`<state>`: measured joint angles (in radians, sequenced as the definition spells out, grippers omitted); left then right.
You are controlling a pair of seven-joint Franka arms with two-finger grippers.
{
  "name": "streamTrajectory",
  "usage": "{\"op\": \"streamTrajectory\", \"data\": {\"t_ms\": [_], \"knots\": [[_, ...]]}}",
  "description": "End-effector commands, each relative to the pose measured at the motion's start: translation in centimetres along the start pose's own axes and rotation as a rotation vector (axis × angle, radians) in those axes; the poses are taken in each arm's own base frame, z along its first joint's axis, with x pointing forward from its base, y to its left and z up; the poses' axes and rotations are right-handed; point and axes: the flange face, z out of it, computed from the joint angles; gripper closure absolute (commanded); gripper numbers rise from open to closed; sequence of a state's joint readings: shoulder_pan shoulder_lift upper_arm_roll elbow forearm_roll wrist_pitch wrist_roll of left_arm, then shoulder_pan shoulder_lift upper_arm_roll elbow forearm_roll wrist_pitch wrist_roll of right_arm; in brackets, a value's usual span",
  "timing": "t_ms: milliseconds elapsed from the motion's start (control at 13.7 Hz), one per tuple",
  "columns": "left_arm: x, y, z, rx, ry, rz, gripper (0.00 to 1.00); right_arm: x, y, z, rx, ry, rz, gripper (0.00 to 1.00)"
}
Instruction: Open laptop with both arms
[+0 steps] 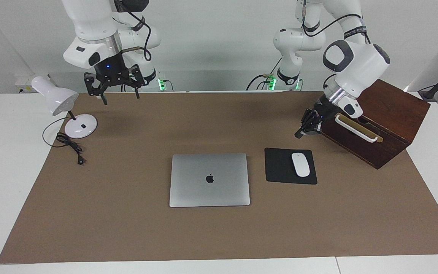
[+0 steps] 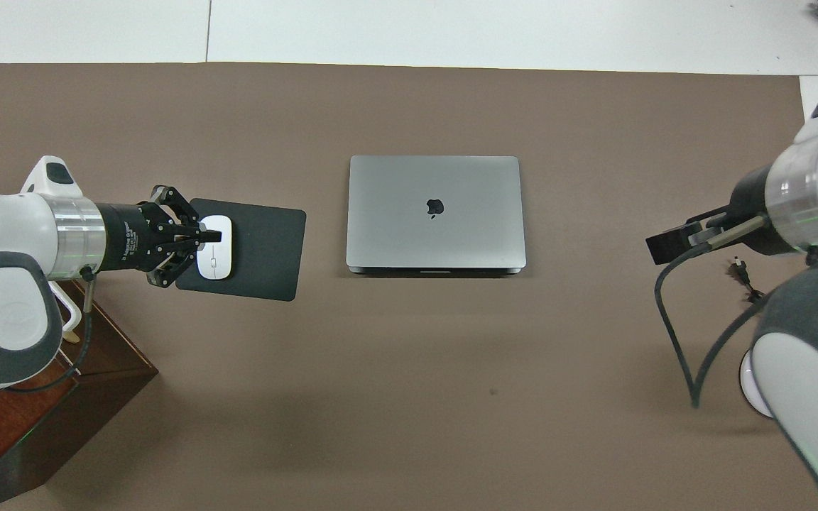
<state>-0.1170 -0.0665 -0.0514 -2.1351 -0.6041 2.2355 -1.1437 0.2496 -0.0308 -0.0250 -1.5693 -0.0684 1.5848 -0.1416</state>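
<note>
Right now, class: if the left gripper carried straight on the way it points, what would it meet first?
Probably the black mouse pad's laptop-side edge or the mat just past it: the left gripper, shut, points over the pad toward the closed laptop; its height is unclear.
</note>
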Motion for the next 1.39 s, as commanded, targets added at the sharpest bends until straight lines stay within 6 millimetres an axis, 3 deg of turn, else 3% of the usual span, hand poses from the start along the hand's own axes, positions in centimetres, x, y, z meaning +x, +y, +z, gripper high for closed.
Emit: {"op": "streamTrajectory", "data": {"t_ms": [0,146,292,365,511,657,803,1022,1168,1314], "knots": [[-0.3,-0.4,2.6,-0.026,-0.076,-0.101,1.0,-1.0,-1.1,0.2,-0.028,0.019,-0.124,0.0],[1.0,-1.6,3.8,-0.107,-0.23,-0.328,1.0,-1.0,-2.3,0.4,-0.071,0.04,-0.242,0.0],[1.4,-3.0,5.3,-0.169,-0.264,-0.452,1.0,-1.1,-3.9,1.0,-0.115,0.063,-0.356,0.0],[1.0,-3.8,6.6,-0.181,-0.286,-0.508,1.0,-1.2,-4.2,1.2,-0.125,0.079,-0.399,0.0],[1.9,-4.8,9.0,-0.195,-0.333,-0.643,1.0,-1.1,-4.7,1.7,-0.132,0.094,-0.477,0.0],[0.8,-5.1,11.3,-0.215,-0.328,-0.704,1.0,-0.8,-6.0,2.0,-0.17,0.104,-0.57,0.0],[1.4,-5.8,13.0,-0.239,-0.336,-0.81,1.0,-0.9,-8.8,2.4,-0.226,0.122,-0.675,0.0],[1.7,-6.6,15.1,-0.249,-0.361,-0.845,1.0,-1.2,-11.4,3.7,-0.263,0.135,-0.751,0.0],[1.3,-7.5,16.4,-0.285,-0.387,-0.712,1.0,-1.3,-14.1,4.2,-0.332,0.139,-0.832,0.0],[0.7,-8.1,17.7,-0.273,-0.429,-0.644,1.0,-1.3,-15.0,5.4,-0.34,0.133,-0.86,0.0]]}}
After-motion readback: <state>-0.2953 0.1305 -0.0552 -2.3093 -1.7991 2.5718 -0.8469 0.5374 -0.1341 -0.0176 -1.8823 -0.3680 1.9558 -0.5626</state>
